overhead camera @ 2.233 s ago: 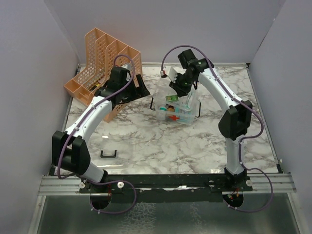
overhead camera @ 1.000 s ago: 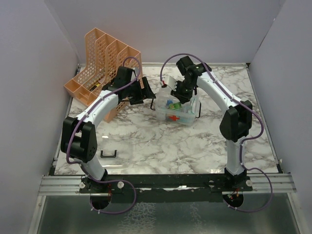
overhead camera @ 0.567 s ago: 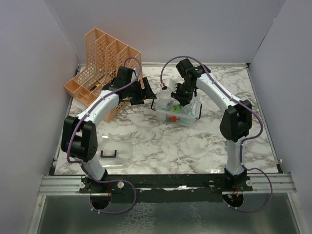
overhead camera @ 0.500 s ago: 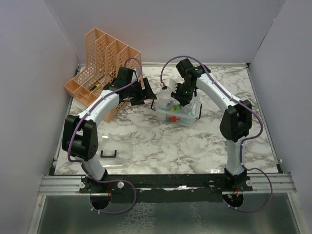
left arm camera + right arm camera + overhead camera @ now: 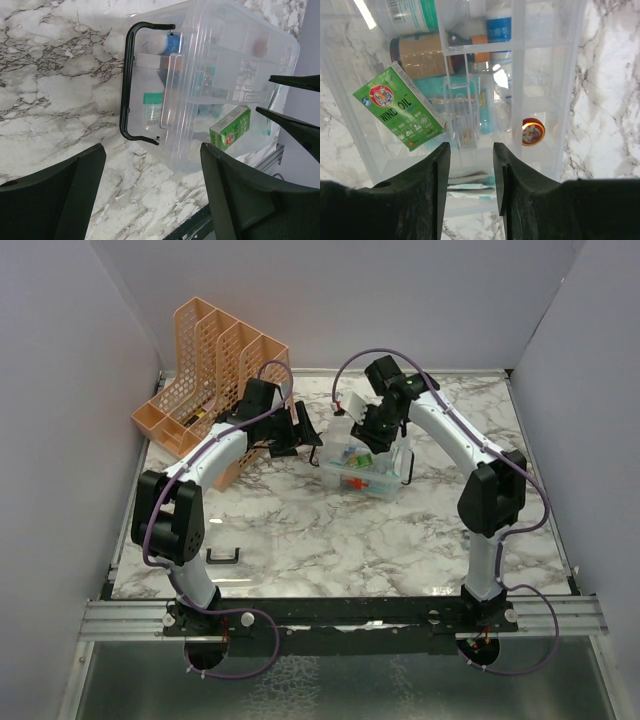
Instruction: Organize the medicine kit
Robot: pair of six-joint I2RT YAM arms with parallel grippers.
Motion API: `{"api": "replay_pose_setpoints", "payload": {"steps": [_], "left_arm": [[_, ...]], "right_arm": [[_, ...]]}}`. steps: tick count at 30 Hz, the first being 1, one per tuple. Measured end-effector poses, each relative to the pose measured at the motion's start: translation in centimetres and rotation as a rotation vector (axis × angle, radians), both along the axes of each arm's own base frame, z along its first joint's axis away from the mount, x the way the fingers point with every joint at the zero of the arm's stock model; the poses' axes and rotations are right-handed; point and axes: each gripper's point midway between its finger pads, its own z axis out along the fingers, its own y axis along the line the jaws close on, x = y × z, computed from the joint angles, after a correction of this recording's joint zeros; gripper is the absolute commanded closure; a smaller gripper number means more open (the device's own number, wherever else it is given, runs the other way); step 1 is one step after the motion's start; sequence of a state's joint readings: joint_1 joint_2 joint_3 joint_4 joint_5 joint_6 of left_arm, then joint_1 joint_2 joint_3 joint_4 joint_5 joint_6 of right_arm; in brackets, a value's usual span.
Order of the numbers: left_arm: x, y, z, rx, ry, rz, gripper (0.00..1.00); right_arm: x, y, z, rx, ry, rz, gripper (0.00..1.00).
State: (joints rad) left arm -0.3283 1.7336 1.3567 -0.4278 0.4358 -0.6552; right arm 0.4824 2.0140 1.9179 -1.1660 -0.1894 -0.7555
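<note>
Find the medicine kit (image 5: 362, 472) at the far middle of the marble table (image 5: 300, 530), long axis roughly left to right, red cross mark (image 5: 352, 481) showing on the near side, black handle (image 5: 126, 85) at one end. Holds a green Wind Oil box (image 5: 400, 112), a brown bottle (image 5: 420, 56), a white bottle (image 5: 150, 97) and a small red tin (image 5: 532, 131) among clear dividers (image 5: 520, 75).

Note the right gripper (image 5: 470, 150) straight above, pointing down into the box, fingers a narrow way apart, a clear plastic tab (image 5: 462, 112) at the mouth of the gap, clamped on nothing visible. Note the left gripper (image 5: 152, 150) just beside the left end, spread wide and empty, with the kit ahead of it.

Judge the right arm nearer and better placed for a pick from inside.

Beyond, far left, an orange mesh file rack (image 5: 210, 360); near left, well apart, a loose black U-shaped piece (image 5: 222, 557).
</note>
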Motion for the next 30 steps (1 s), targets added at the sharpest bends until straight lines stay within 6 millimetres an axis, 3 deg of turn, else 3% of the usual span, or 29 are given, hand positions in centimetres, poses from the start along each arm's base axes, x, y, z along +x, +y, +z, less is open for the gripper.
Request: {"api": "replay_pose_setpoints", "payload": {"steps": [10, 16, 20, 25, 29, 30], "left_arm": [[0.1, 0.0, 0.1, 0.009, -0.018, -0.016, 0.21], [0.3, 0.8, 0.5, 0.057, -0.064, -0.012, 0.21], [0.3, 2.0, 2.2, 0.108, -0.15, -0.001, 0.2], [-1.2, 4.3, 3.9, 0.183, -0.235, 0.036, 0.18], [-3.5, 6.7, 3.5, 0.251, -0.233, 0.099, 0.12], [-4.0, 7.2, 3.1, 0.267, -0.222, 0.112, 0.05]], "right_arm": [[0.3, 0.0, 6.5, 0.108, -0.157, -0.09, 0.57], [0.6, -0.8, 9.9, 0.196, -0.255, -0.303, 0.57], [0.3, -1.2, 10.7, 0.257, -0.263, -0.451, 0.58], [-1.0, -2.0, 10.2, 0.34, -0.24, -0.645, 0.6], [-2.7, -2.0, 10.8, 0.474, -0.222, -0.77, 0.61], [-3.1, -2.0, 11.3, 0.512, -0.22, -0.79, 0.61]]}}
